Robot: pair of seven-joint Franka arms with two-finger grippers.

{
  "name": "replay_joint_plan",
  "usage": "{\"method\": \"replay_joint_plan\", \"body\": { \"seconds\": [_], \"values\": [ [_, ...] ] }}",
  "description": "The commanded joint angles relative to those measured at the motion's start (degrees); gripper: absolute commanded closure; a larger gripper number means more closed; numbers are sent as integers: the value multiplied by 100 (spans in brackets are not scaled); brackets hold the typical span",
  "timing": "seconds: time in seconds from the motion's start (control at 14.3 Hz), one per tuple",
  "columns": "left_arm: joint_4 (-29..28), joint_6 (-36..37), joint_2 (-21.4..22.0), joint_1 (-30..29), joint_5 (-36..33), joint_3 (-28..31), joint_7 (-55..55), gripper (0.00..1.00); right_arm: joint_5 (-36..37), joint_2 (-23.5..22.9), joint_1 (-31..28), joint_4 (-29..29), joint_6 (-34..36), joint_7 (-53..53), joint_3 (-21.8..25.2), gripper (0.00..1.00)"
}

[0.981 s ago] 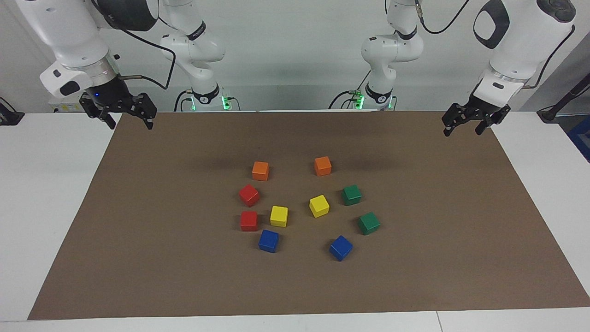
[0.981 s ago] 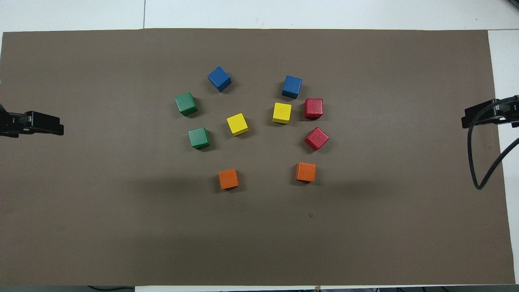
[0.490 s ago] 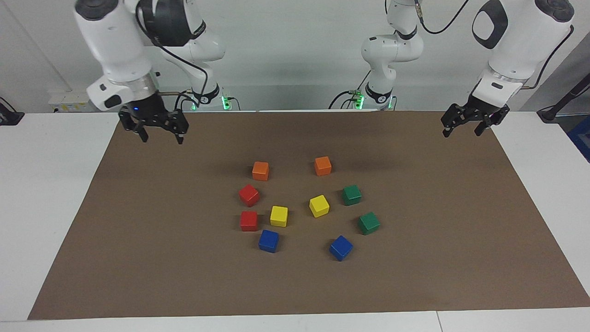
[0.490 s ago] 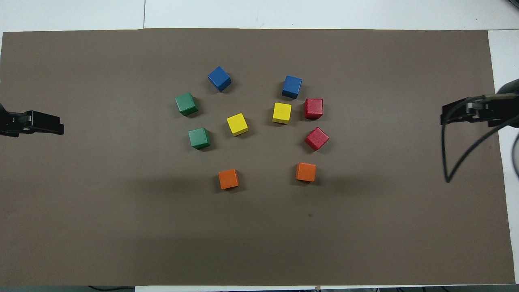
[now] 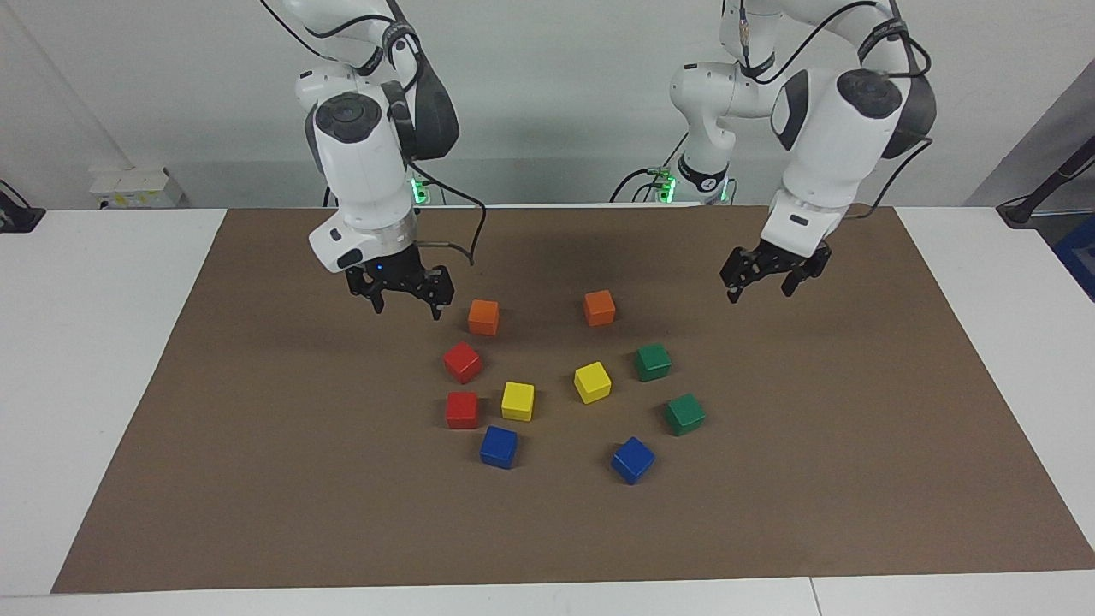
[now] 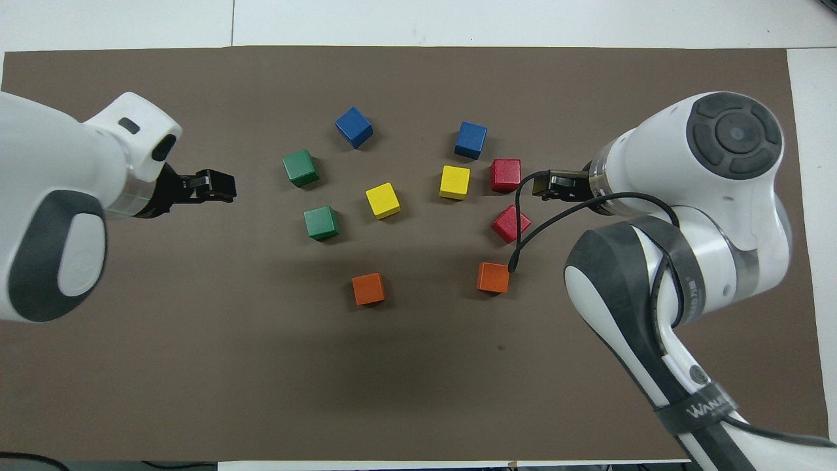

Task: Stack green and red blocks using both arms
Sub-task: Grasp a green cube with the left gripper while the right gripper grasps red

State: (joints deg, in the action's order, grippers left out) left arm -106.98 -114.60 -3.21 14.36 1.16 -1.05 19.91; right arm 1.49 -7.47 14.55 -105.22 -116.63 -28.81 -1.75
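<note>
Brown mat (image 5: 257,479): two green blocks (image 5: 653,362), two red blocks (image 5: 462,362)

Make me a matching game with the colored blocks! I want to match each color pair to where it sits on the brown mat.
Things:
1. green blocks
2. red blocks
3. orange blocks
4. blue blocks

Places:
A. farthest from the robots
B. toward the left arm's end
C. nearest to the robots
D. toward the right arm's end

Pairs: 1-B, 2-D, 3-C, 4-A
</note>
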Motion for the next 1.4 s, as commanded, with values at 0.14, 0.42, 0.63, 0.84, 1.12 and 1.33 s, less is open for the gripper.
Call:
{"method": "replay_joint_plan", "body": {
  "seconds": [0.14, 0.42, 0.63, 0.84, 1.12, 1.33],
  "values": [
    [28, -947, -969, 514, 34, 78, 775, 0, 27, -544, 329, -43, -728, -1047, 17, 1],
    [142, -1466, -1664, 778, 34, 87, 1057, 0, 18, -589, 426, -306, -922, -1531, 26, 5],
    [107, -1696, -1849, 866, 34, 87, 1251, 0, 18, -519, 356, -657, -1107, -1593, 26, 5],
    [54, -1890, -1938, 910, 34, 87, 1322, 0, 18, -431, 374, -939, -1308, -1813, 17, 4],
    [-104, -1785, -1903, 989, 25, 87, 1313, 1, 18, -501, 434, -1185, -1774, -1830, 26, 3],
    [-174, -1758, -1876, 1033, 25, 87, 1287, 8, 18, -694, 453, -1194, -1968, -1883, 17, 3]
  ]
}}
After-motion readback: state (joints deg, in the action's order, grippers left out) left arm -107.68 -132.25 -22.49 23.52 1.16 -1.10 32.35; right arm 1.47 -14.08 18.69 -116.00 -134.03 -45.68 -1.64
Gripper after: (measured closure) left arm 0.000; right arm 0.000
